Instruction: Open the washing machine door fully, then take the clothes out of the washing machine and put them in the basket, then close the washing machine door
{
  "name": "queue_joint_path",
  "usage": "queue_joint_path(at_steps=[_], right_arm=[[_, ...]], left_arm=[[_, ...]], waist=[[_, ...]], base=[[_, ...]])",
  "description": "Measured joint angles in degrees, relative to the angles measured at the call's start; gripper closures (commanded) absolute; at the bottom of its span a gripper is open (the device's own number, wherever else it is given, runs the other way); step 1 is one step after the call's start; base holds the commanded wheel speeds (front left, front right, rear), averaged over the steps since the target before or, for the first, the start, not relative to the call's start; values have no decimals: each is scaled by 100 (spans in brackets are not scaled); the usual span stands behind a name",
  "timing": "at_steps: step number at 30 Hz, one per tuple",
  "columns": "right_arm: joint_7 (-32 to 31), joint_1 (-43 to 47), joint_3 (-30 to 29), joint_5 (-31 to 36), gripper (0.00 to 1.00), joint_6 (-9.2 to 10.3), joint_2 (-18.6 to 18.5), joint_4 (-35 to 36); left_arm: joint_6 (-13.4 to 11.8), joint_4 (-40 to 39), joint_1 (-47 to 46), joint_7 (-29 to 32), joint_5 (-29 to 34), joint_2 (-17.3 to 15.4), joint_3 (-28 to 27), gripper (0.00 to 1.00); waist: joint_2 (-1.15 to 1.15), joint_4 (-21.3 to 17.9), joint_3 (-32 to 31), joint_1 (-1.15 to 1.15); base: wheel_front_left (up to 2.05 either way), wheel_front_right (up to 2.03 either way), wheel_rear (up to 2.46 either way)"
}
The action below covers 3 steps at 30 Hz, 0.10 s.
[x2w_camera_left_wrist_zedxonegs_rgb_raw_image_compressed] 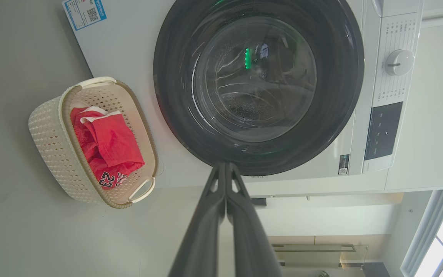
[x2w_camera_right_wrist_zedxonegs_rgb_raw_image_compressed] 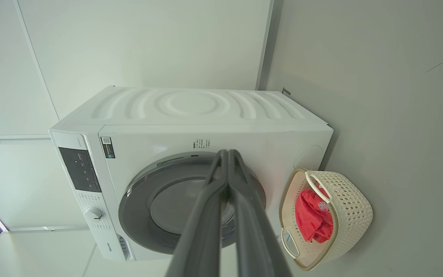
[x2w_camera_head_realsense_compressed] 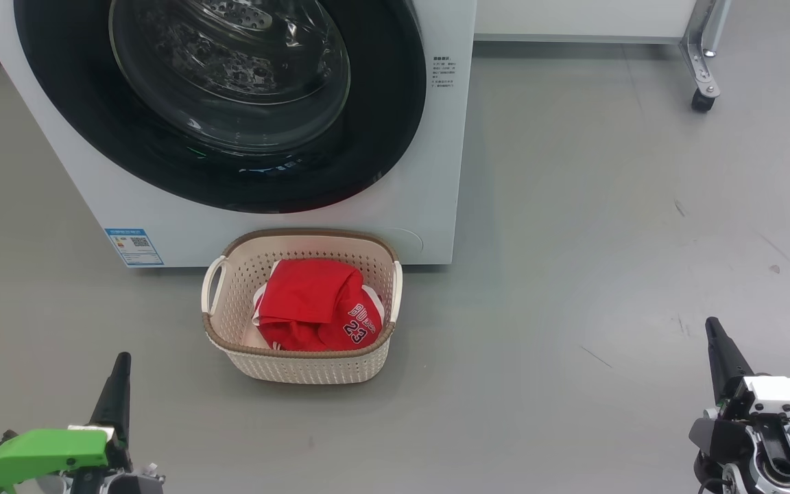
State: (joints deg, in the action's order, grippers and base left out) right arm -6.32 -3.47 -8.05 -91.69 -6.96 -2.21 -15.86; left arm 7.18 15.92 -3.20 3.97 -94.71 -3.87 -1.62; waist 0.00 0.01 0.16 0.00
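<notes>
left end effector [x2w_camera_head_realsense_compressed: 121, 367] lower left of head view, right end effector [x2w_camera_head_realsense_compressed: 714, 333] lower right. Both have their two long dark fingers pressed together tip to tip with nothing between them. Both are held high above the floor [x2w_camera_head_realsense_compressed: 573, 261], well apart from everything. Reads as a parked pose, job looks finished to me

clothes [x2w_camera_head_realsense_compressed: 313, 302] at centre of head view, bundled inside the basket [x2w_camera_head_realsense_compressed: 299, 370]: soft red jersey cloth, crumpled, white trim, "23" facing up. Nothing hangs over the rim

basket is cream plastic with perforated walls, a rounded-rectangle shape, a brown woven-look rim and a white loop handle on each side. It stands on the floor just in front of the washing machine [x2w_camera_head_realsense_compressed: 436, 206], below the door. Short drop for unloading, probably why it's there

washing machine door [x2w_camera_head_realsense_compressed: 388, 151] upper left: wide glossy black ring, bulging clear glass, looks flush with the white front, so closed. Perforated steel drum shows through the glass, no cloth inside that I can make out

floor smooth grey, a few scuffs
</notes>
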Motion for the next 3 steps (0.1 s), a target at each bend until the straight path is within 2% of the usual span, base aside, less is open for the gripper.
queue_joint_path(at_steps=[3], right_arm=[[0, 0, 0, 0, 100, 0, 0, 0]], left_arm=[[0, 0, 0, 0, 0, 0, -1, 100]], waist=[[0, 0, 0, 0]], base=[[0, 0, 0]])
